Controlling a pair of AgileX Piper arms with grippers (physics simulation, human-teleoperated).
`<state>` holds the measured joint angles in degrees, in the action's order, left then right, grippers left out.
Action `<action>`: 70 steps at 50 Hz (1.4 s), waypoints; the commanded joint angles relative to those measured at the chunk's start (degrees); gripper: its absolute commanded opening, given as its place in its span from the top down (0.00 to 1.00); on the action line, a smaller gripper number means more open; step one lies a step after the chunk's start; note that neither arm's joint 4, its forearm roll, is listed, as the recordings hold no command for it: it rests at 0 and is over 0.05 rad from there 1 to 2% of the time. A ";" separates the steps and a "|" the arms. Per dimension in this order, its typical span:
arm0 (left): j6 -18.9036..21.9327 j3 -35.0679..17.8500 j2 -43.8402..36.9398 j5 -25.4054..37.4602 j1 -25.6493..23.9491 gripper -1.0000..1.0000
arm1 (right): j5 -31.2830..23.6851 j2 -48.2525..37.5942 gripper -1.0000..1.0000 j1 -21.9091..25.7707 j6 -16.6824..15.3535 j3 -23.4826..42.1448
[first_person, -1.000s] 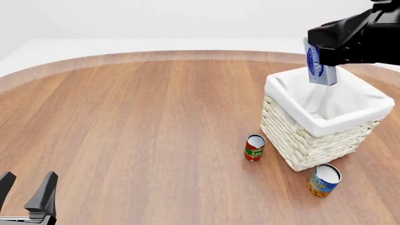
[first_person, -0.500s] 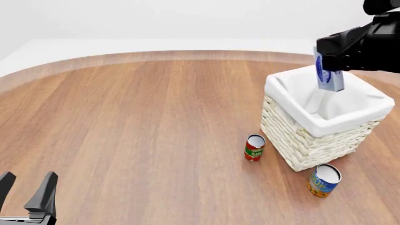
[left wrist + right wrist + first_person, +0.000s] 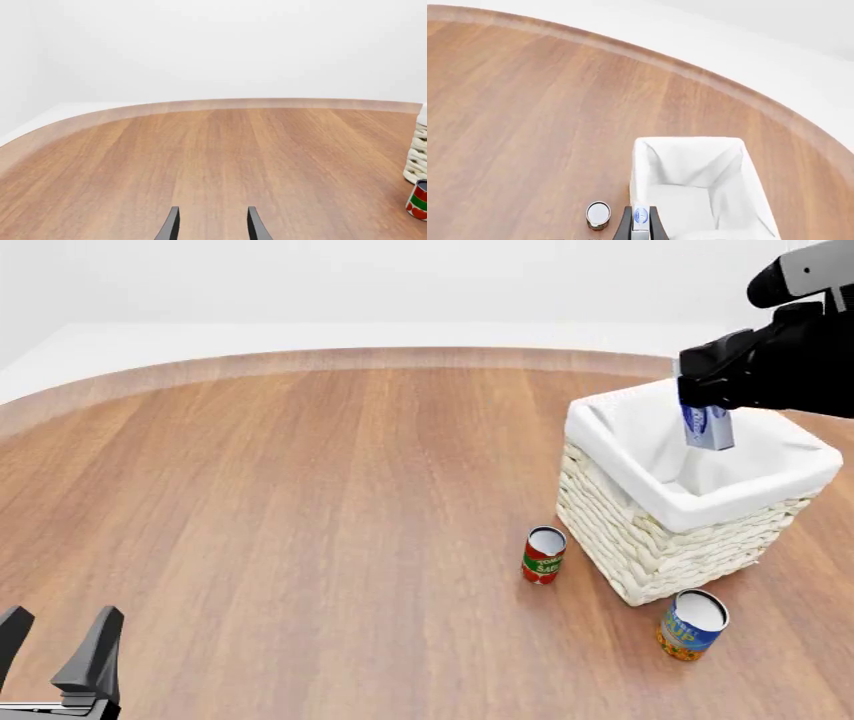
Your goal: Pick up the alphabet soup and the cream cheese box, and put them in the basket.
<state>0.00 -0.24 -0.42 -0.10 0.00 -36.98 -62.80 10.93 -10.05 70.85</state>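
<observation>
R gripper (image 3: 709, 420) pinches the cream cheese box (image 3: 707, 427) upright above the basket (image 3: 627, 530) opening, at far right of table (image 3: 294, 490); liner interior visible w/ nothing resting in it. Alphabet soup (image 3: 691, 624) stands on table just near of basket; red-and-green can (image 3: 542, 555) just left of it. L gripper (image 3: 60, 645), near left, fingers spread, holding nothing.

Front view high on the near side, looking down and far across the table (image 3: 294, 490), left wrist view low and close to the wood, facing far, right wrist view high, looking down, all sharing the basket (image 3: 667, 540) and red-and-green can (image 3: 542, 555)
</observation>
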 commanded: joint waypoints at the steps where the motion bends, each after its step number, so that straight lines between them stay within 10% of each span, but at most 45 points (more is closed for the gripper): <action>1: 0.00 0.00 0.00 0.00 0.00 0.00 | 2.00 -1.27 1.00 -2.02 0.16 -2.16; 70: 0.00 0.00 0.00 0.00 0.00 0.00 | 9.48 -10.37 1.00 -8.53 1.46 -5.17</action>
<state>0.00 -0.24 -0.42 -0.10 0.00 -28.47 -72.00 3.20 -8.59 65.56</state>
